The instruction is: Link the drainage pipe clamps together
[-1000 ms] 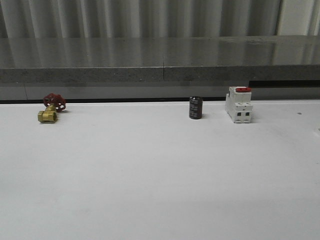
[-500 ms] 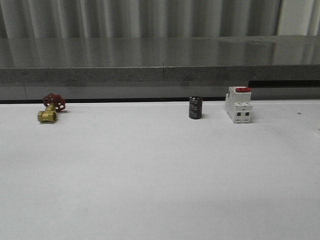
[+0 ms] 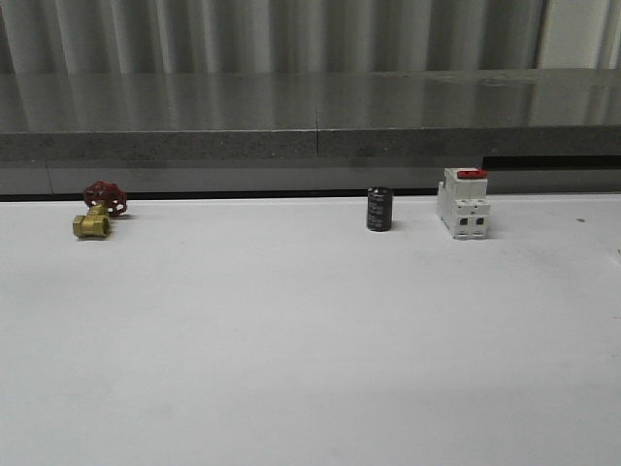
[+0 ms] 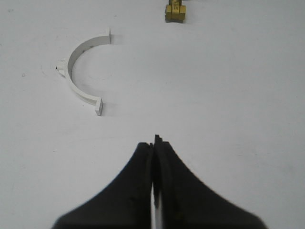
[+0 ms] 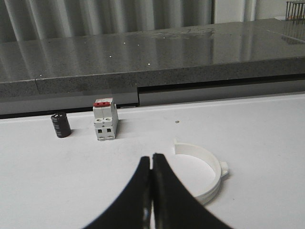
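In the left wrist view one white half-ring drainage pipe clamp (image 4: 78, 71) lies flat on the white table, apart from my left gripper (image 4: 154, 141), which is shut on nothing. In the right wrist view a second white half-ring clamp (image 5: 207, 170) lies on the table just beside my right gripper (image 5: 151, 158), partly hidden behind its black fingers. That gripper is shut and empty too.
A brass valve (image 3: 93, 224) with a red handwheel (image 3: 106, 197) sits at the table's far left. A small black cylinder (image 3: 378, 209) and a white boxy switch with a red top (image 3: 463, 203) stand at the back right. A grey ledge (image 3: 310, 116) runs behind the table.
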